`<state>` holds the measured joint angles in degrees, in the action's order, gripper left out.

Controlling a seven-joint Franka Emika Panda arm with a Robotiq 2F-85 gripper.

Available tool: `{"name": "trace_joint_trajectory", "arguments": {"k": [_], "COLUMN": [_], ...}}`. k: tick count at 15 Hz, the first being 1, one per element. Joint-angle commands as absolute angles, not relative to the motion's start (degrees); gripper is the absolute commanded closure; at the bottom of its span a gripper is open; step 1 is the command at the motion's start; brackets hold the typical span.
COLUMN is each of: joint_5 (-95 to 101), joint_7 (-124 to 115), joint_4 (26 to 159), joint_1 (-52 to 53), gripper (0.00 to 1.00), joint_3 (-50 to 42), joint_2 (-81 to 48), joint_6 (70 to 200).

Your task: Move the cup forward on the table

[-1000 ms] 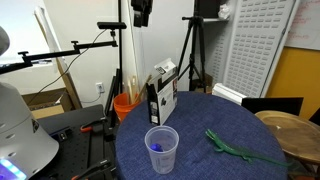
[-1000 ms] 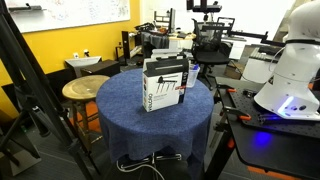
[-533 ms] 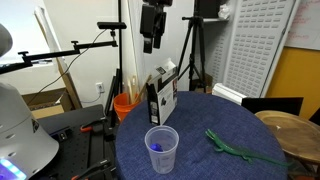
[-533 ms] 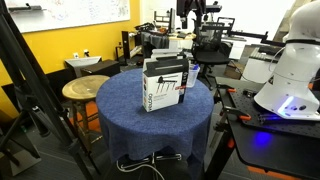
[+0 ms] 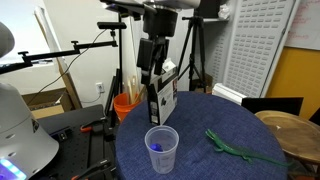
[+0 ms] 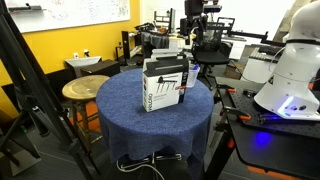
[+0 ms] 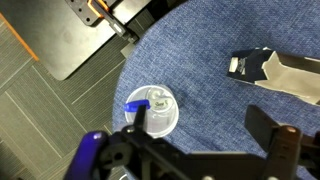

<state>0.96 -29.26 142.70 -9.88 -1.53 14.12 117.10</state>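
While the gripper [image 5: 150,68] hangs in the air in the upper middle of an exterior view, the clear, bluish-tinted plastic cup [image 5: 161,148] stands upright at the lower centre of that frame, near the closest edge of the round table with the dark blue fabric top [image 5: 205,118]. A small purple-blue bit shows inside the cup. Behind the cup, toward the middle of the table, stands an upright black-and-white cardboard box [image 5: 163,95], and the gripper is above and just left of the box's top. A green toy lizard [image 5: 232,149] lies flat on the cloth at the cup's right, apart from it. An orange bucket [image 5: 124,104] sits on the floor beyond the table's left edge.

In the wrist view the cup [image 7: 157,112] appears from above at lower left, rim open, on the blue cloth [image 7: 205,40], with the box [image 7: 275,72] at the upper right. The gripper [image 7: 198,120] is spread wide and holds nothing; its dark fingers [image 7: 268,128] rise from the bottom edge, the left one overlapping the cup's rim in the picture.

In an exterior view the box [image 6: 166,84] stands mid-table [image 6: 150,125], a round wooden stool [image 6: 84,90] at the left.
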Motion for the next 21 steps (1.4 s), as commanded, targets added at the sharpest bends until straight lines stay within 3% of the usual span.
{"name": "trace_joint_trajectory", "arguments": {"k": [1,11,21], "joint_5": [3.37,7.11,9.01], "joint_7": [-31.33,-33.6,-37.38], "joint_4": [144.26,146.3,143.42], "joint_1": [-11.65,-11.81,-8.81], "gripper": [0.0,0.0,0.0], "joint_3": [-3.28,-5.4,-6.86], "joint_2": [12.16,2.33,-5.94], "joint_6": [120.12,130.74,132.62]}}
